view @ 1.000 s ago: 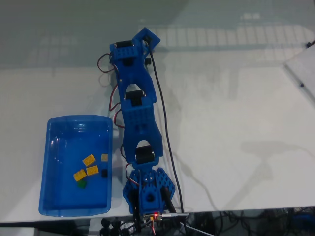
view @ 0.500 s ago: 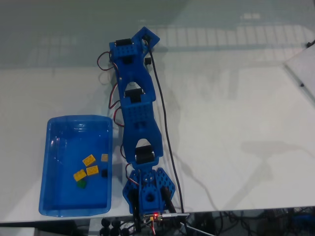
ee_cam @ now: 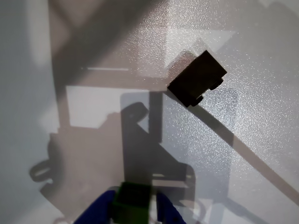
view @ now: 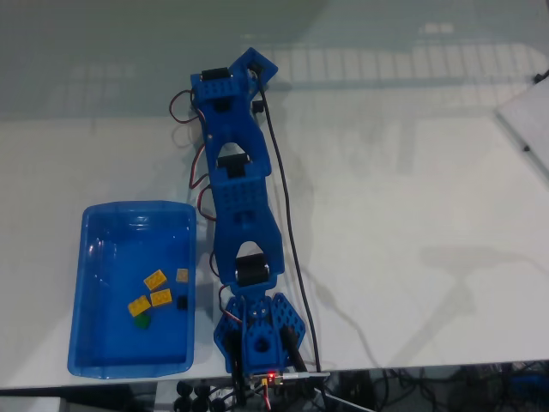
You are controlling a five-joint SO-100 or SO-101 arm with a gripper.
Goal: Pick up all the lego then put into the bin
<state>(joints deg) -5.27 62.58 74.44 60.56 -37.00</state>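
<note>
I am clamping my gripper point(ee_cam: 132, 207) on a dark green brick point(ee_cam: 131, 201) at the wrist view's bottom edge — a black brick point(ee_cam: 197, 78) is lying loose upper right. Six bricks are sitting in the blue bin point(view: 96, 360), lower left in the fixed view — these two are remaining.

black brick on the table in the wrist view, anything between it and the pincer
Nothing visible lies between them: bare table separates the black brick from the pincer. The pincer itself is already shut on a green brick.
</note>
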